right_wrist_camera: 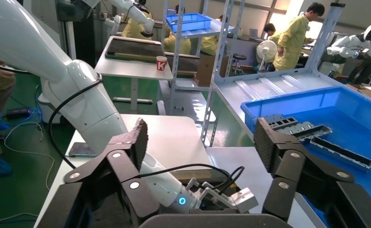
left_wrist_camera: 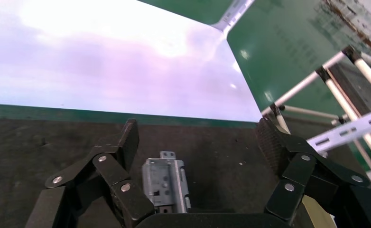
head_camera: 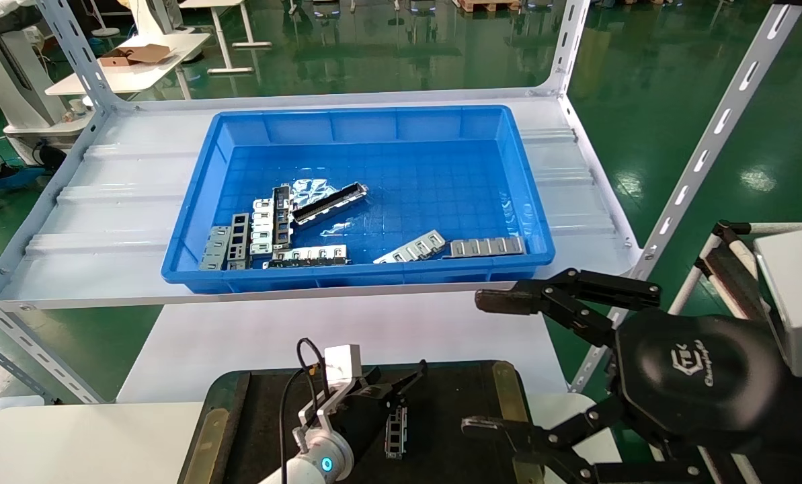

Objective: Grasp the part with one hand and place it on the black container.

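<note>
Bottom centre of head view | left gripper (head_camera: pixel 401 393) spread wide over part (head_camera: pixel 396 432) on black container (head_camera: pixel 454 396) | light, stiff; pinch raised edges | right gripper (head_camera: pixel 501 363) wide, idle.

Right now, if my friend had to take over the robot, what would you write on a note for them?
Left gripper: fingers open, low over the flat matte black tray with brass-coloured edge strips.
Narrow grey metal strip with rectangular cutouts: lying on that tray between the open fingers, no longer gripped; the left wrist view shows it too.
Right gripper: open, hovering beside the tray, holding nothing.
Deep blue plastic bin on the shelf holds more metal pieces.
Done: this part looks placed.
Left: lift the left arm away.
</note>
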Controlling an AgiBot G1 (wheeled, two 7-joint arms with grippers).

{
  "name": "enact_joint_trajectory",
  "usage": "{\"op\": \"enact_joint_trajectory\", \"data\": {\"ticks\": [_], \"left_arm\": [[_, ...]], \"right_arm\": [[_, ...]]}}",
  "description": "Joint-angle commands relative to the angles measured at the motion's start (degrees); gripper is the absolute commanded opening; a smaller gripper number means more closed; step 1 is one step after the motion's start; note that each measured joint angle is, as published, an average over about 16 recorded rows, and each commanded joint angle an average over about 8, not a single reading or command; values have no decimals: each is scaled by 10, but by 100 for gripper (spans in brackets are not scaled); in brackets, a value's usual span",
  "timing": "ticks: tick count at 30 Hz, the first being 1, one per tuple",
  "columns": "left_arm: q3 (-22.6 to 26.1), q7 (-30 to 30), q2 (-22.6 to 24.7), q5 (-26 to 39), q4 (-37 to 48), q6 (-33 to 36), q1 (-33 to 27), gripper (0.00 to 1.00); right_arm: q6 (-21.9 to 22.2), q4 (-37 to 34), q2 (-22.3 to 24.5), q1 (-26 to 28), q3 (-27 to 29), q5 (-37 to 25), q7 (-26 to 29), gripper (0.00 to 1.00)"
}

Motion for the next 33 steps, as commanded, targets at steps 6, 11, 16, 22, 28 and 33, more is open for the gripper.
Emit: {"op": "enact_joint_trajectory", "data": {"ticks": [6,11,16,22,28,33], "left_arm": [[17,-43,-5,47,-15,23,-20,100],[34,-83,-12,84,-38,34,-33,100],[56,-126,-33,122,-78,38,-49,100],[84,-189,-82,164,-152,37,-75,100],[117,-251,-137,208,-214,21,-101,100],[147,-302,-177,247,-246,-2,-119,100]], "right_arm": [[0,0,0,0,0,0,0,100],[0,0,0,0,0,0,0,100],[0,0,0,0,0,0,0,100],[0,0,0,0,-1,0,0,100],[0,0,0,0,-1,1,0,100],[0,0,0,0,-1,1,0,100]]}}
